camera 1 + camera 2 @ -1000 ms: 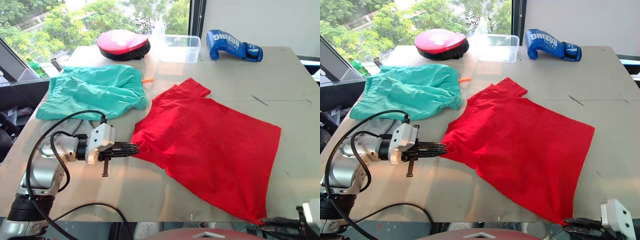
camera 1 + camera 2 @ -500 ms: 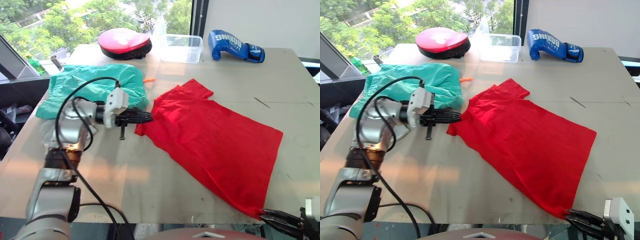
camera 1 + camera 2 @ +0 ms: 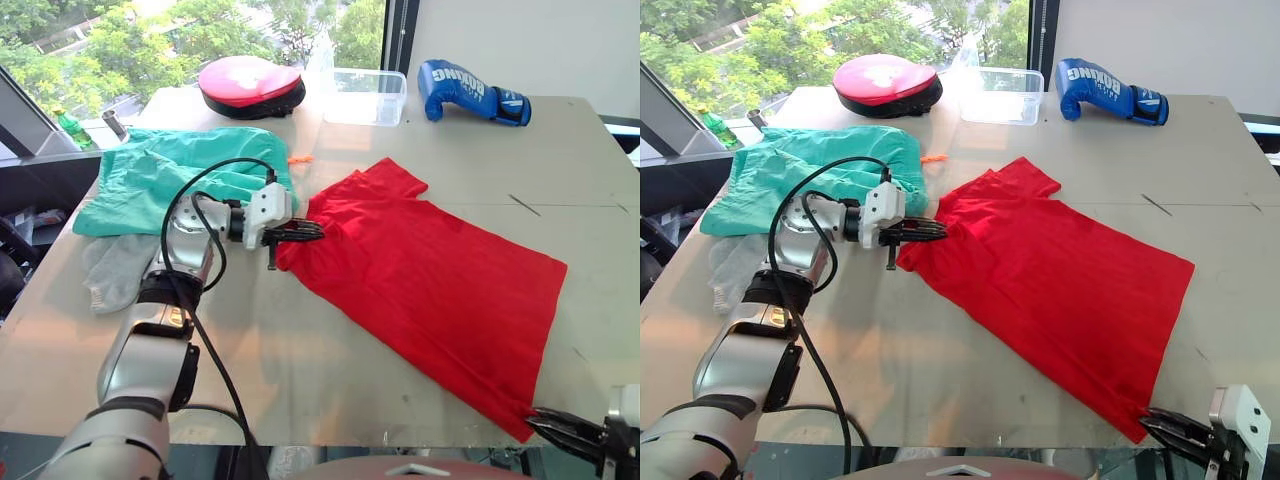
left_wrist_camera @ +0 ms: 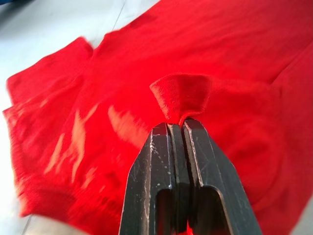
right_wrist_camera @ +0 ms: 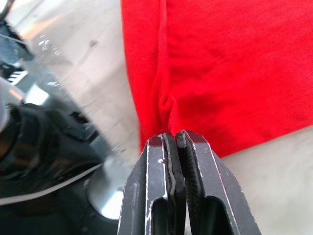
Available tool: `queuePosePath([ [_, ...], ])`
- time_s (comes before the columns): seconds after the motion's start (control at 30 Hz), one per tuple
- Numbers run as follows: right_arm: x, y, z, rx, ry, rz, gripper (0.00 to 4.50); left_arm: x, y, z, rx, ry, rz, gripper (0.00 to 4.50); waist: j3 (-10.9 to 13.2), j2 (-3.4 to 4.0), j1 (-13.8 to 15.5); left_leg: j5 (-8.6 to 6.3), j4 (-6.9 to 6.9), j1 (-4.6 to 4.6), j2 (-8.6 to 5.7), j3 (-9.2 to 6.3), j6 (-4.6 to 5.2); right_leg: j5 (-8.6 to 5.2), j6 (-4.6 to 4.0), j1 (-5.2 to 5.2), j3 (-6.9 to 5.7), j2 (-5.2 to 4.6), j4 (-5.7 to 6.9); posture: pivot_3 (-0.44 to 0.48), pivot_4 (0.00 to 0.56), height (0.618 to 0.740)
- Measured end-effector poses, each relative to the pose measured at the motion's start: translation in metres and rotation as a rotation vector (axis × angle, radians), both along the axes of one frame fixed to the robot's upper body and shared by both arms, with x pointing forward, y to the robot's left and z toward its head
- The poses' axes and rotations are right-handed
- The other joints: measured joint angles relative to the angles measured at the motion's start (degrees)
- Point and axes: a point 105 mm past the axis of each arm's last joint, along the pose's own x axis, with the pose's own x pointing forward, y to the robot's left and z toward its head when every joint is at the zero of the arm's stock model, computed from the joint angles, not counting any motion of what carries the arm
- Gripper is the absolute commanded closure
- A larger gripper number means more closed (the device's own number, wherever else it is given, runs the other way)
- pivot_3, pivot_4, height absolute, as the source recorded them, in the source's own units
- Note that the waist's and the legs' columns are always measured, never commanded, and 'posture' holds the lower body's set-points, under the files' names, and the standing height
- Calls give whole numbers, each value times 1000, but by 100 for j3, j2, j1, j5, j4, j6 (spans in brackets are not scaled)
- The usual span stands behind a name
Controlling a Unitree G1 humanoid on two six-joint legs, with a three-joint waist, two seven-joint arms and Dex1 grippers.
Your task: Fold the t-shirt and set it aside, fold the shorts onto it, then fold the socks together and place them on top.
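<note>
On the table (image 3: 300, 360), shirt stage: first fold under way.
Change: left gripper (image 3: 318, 232) has carried its pinched sleeve edge of the t-shirt (image 3: 440, 290) forward and inward since a second ago, narrowing the cloth.
Right gripper (image 3: 1152, 425): pinching the hem corner at the table's near edge.
T-shirt look: flat, diagonal, rumpled near the left pinch.
Shorts (image 3: 180, 180): spread beside it.
Socks (image 3: 115, 270): untouched, near the shorts.

White lettering "BOXING" on the blue boxing glove (image 3: 470, 90), first letters partly hidden
</note>
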Motion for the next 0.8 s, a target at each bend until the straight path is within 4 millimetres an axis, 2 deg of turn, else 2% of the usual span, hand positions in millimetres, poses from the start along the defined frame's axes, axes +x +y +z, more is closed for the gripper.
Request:
queuePosePath([
  [0.2,-1,-7,-7,-34,18,-23,4483,4,5,-7,39,18,21,4500,0,0,-2,0,0,-3,-1,-3,0,0,0,0,-3,0,0,0,150,731],
  [0.33,7,-11,-7,-51,-11,-34,4483,4,7,-13,60,29,24,4500,0,0,-3,0,0,-2,-1,-4,0,1,-1,0,-3,0,1,0,150,731],
  [0.4,9,-12,-7,-62,-17,-35,3853,4,8,-16,67,33,29,4500,0,0,-3,0,0,-2,-1,-4,0,3,-4,0,-3,0,1,0,150,731],
  [0.47,12,-14,-8,-74,-31,-39,3126,4,9,-18,70,41,36,3723,0,0,-4,0,0,-2,-1,-4,0,4,-6,0,-3,0,1,0,150,731],
  [0.5,13,-15,-8,-78,-35,-43,2640,4,9,-19,73,46,39,3391,0,0,-4,0,0,-3,-2,-4,0,5,-6,0,-3,0,1,0,150,731],
  [0.67,16,-17,-7,-78,-46,-47,299,8,10,-18,68,38,75,1135,0,0,-5,0,0,-3,-2,-6,0,5,-7,0,-5,0,1,0,150,731],
  [0.7,16,-18,-6,-77,-50,-50,0,10,11,-18,64,31,87,598,0,0,-5,0,0,-3,-2,-6,0,5,-7,0,-5,0,1,0,150,731],
  [0.73,15,-18,-2,-64,-53,-51,0,12,12,-16,58,22,106,84,0,0,-4,0,0,-3,-2,-6,0,5,-6,0,-5,0,1,0,150,731],
  [0.8,7,-15,10,-36,-40,-39,0,14,22,-11,51,7,142,20,1,2,-6,0,-2,-3,-2,-10,0,5,-7,0,-7,0,4,0,150,731],
])
